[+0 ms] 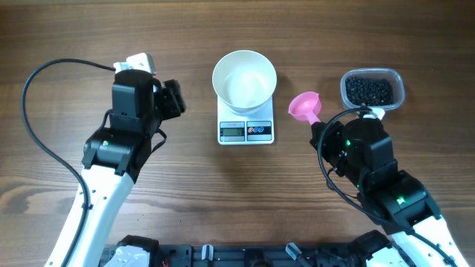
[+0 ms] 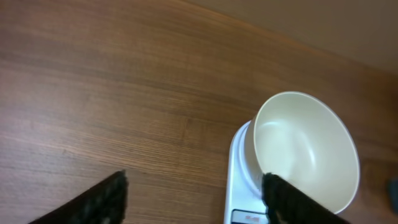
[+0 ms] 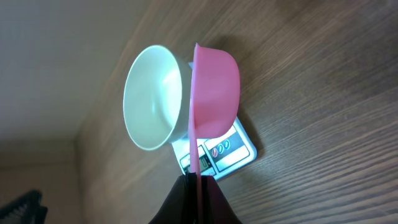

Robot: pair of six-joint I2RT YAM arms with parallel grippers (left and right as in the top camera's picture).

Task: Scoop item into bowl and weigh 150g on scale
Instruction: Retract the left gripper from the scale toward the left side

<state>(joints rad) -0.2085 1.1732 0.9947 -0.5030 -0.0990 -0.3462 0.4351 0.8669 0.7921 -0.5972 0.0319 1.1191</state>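
Noted at far left: left gripper (image 1: 175, 97), well apart from the scale, fingers spread wide with nothing between them; judged parked clear so the weighing is undisturbed. The round plain white bowl (image 1: 244, 80) is set empty on the small white rectangular digital scale (image 1: 246, 131), display turned toward the robot so added weight can be read. The pink plastic scoop (image 1: 305, 105) is held by its handle in the clamped right gripper (image 1: 323, 124), between scale and clear plastic tub (image 1: 401, 87). The glossy black beans (image 1: 369, 90) are all seen in the tub; scooping is judged not yet begun
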